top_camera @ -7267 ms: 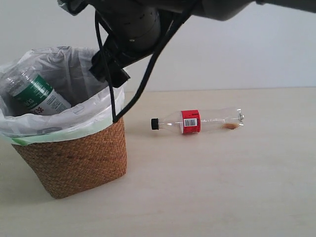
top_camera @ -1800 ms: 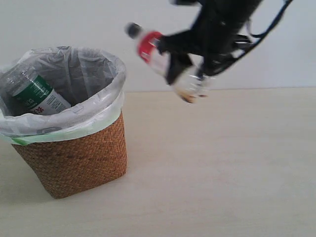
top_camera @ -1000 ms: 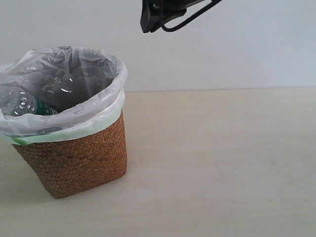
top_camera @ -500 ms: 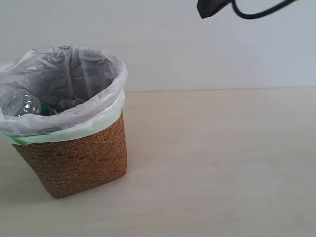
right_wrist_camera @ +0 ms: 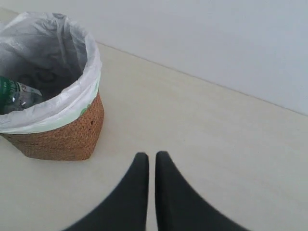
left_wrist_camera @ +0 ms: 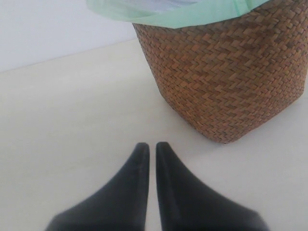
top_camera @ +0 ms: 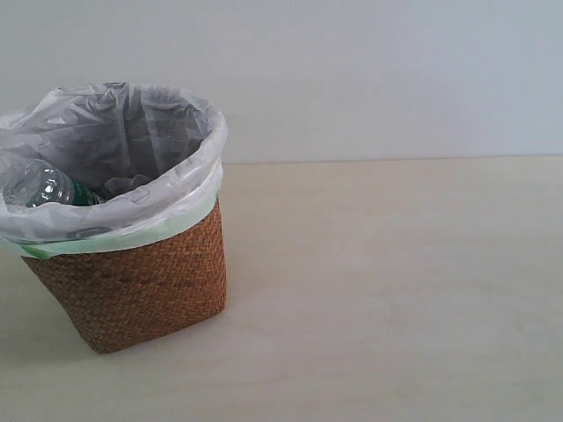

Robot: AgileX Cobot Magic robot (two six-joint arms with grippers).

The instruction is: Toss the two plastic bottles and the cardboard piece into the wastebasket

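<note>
Wastebasket (top_camera: 141,281): round brown woven wicker basket. We see it standing upright at the left end of the table, and it's the biggest thing around.
Liner (top_camera: 176,189): translucent white plastic bag, folded out over the rim, with a pale green edge (top_camera: 189,215) hanging just over the top of the wicker.
Bottle (top_camera: 35,186): clear plastic bottle with a green-and-white label, lying inside the bag against the left wall of the basket. From the right wrist view (right_wrist_camera: 17,94) we get the same thing: green label, tucked down in the liner. Whatever else sits deeper in the bag, we can't make out.
Table (top_camera: 396,290): pale beige wooden top, running from the basket out to the right edge.
Wall (top_camera: 396,79): plain light grey, behind everything.
Left gripper (left_wrist_camera: 150,147): two black tapered fingers pinched nearly together with only a hairline slit and nothing between them. It hangs low over the tabletop, near the wicker side (left_wrist_camera: 226,82) but not touching it.
Right gripper (right_wrist_camera: 151,156): same deal, black fingers squeezed together and carrying nothing. It sits higher up, looking down at the basket (right_wrist_camera: 67,137) from well apart.
</note>
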